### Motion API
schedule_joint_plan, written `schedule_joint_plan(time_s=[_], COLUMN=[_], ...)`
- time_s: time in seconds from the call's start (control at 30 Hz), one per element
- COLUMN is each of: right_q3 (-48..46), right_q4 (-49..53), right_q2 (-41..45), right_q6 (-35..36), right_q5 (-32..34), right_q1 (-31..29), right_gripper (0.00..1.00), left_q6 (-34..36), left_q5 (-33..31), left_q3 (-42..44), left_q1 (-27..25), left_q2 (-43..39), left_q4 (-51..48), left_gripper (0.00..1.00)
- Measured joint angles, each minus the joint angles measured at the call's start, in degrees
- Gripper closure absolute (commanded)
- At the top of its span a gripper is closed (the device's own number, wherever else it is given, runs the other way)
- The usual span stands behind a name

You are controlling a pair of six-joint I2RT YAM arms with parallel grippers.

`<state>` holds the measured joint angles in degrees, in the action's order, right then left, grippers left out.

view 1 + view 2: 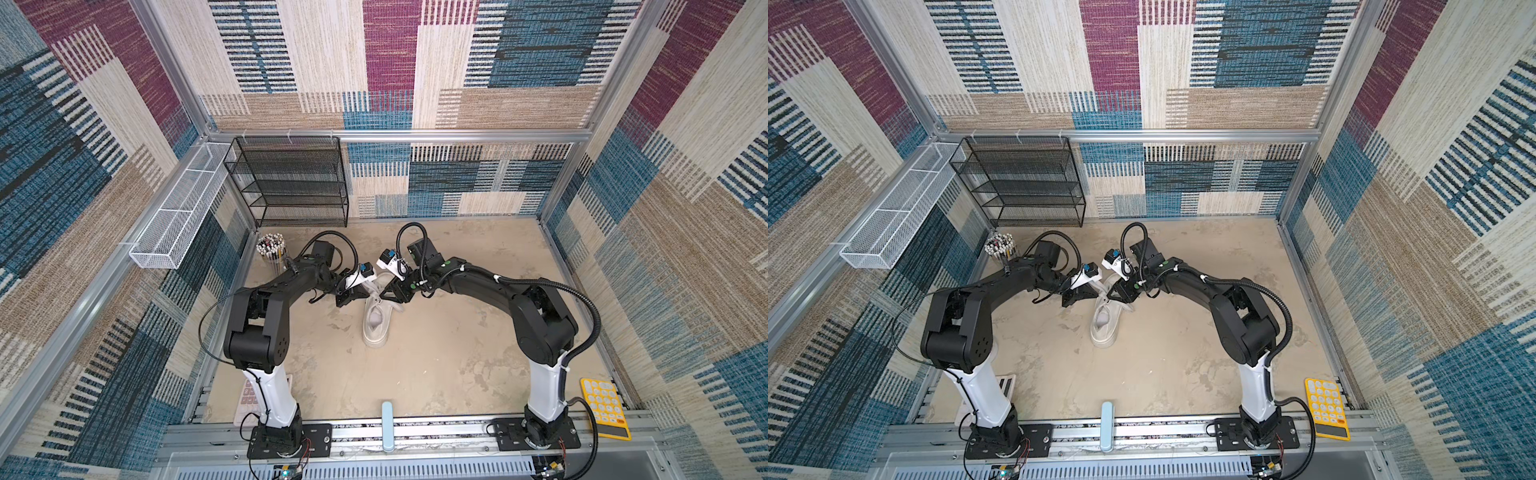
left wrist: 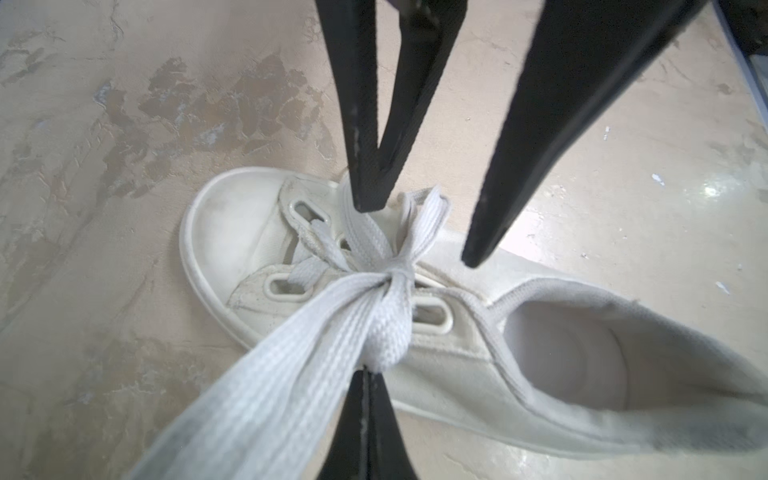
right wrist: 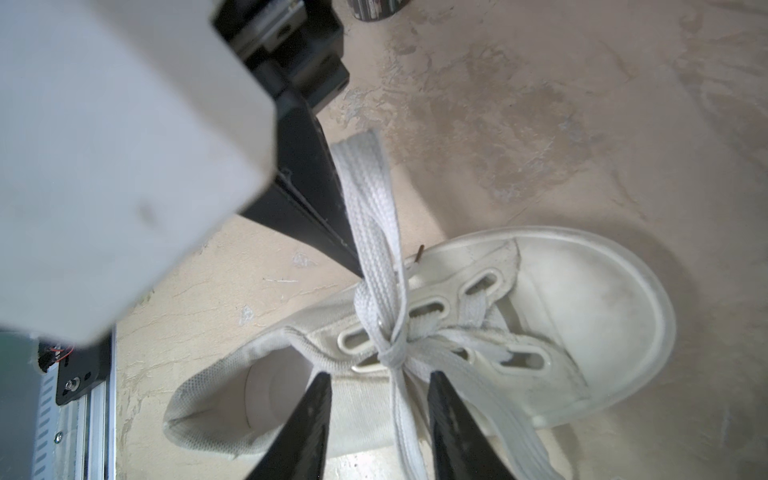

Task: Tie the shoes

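The shoes are one white low-top sneaker point(image 1: 376, 326) point(image 1: 1105, 330) on the floor, its toe pointing away from the arm bases. Its flat laces meet in a knot point(image 2: 398, 277) point(image 3: 390, 353) over the eyelets. My left gripper point(image 2: 368, 370) point(image 1: 356, 296) is shut on a folded loop of lace point(image 2: 388, 340) just beside the knot. My right gripper point(image 3: 380, 376) point(image 1: 385, 293) hovers over the knot from the opposite side. Its jaws are apart, and a lace strand point(image 3: 409, 428) runs loosely between them. Another broad lace point(image 2: 266, 390) trails past the left gripper.
A black mesh rack point(image 1: 291, 183) and a white mesh basket point(image 1: 174, 220) stand at the back left, with a cup of pens point(image 1: 272, 249) near them. A yellow calculator point(image 1: 604, 407) lies front right, and a pale calculator point(image 1: 247, 395) lies front left. A light blue bar point(image 1: 387, 424) rests on the front rail.
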<state>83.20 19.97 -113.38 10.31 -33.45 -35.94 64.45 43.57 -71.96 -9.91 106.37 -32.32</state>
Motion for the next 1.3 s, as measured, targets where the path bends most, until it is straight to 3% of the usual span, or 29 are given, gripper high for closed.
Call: schedule_joint_plan(time_s=[0.13, 0.2, 0.27, 0.33, 0.4, 0.53, 0.7, 0.87, 1.1, 1.3], right_q3=[1.0, 1.4, 1.6, 1.6, 1.6, 1.2, 0.7, 0.7, 0.6, 1.6], right_q4=[0.1, 0.0, 0.1, 0.3, 0.5, 0.5, 0.5, 0.5, -0.1, -0.8], right_q2=[-1.2, -1.7, -1.9, -1.9, -1.9, -1.8, -1.7, -1.7, -1.7, -2.4], right_q6=[0.2, 0.2, 0.2, 0.2, 0.2, 0.2, 0.2, 0.2, -0.1, -0.5], right_q5=[0.0, 0.0, 0.0, 0.0, 0.1, 0.2, 0.3, 0.5, 0.3, -0.5], right_q1=[-0.7, -0.7, -0.6, -0.6, -0.6, -0.6, -0.6, -0.6, -0.1, -0.1], right_gripper=[0.59, 0.59, 0.6, 0.6, 0.6, 0.6, 0.61, 0.62, 0.63, 0.64], left_q6=[0.0, 0.0, 0.0, -0.1, -0.9, -1.4, -1.6, -1.7, -1.9, -2.6], left_q5=[-0.4, -1.0, -1.3, -1.2, -1.2, 0.2, 0.6, 1.0, 1.0, 0.3], left_q3=[1.6, 2.2, 2.6, 3.0, 3.3, 3.2, 2.7, 2.3, 1.5, 3.1], left_q1=[0.0, 0.0, 0.0, 0.0, 0.0, 0.0, -0.4, -0.9, -1.1, -1.1], left_q2=[-1.4, -1.8, -2.1, -2.3, -2.4, -2.2, -1.1, -0.5, 0.2, -1.4], left_q4=[0.4, 0.5, 0.9, 1.6, 2.3, 3.7, 4.3, 4.4, 4.5, 4.6], left_gripper=[1.0, 0.88, 0.66, 0.55, 0.48, 0.46, 0.51, 0.65, 1.0, 1.0])
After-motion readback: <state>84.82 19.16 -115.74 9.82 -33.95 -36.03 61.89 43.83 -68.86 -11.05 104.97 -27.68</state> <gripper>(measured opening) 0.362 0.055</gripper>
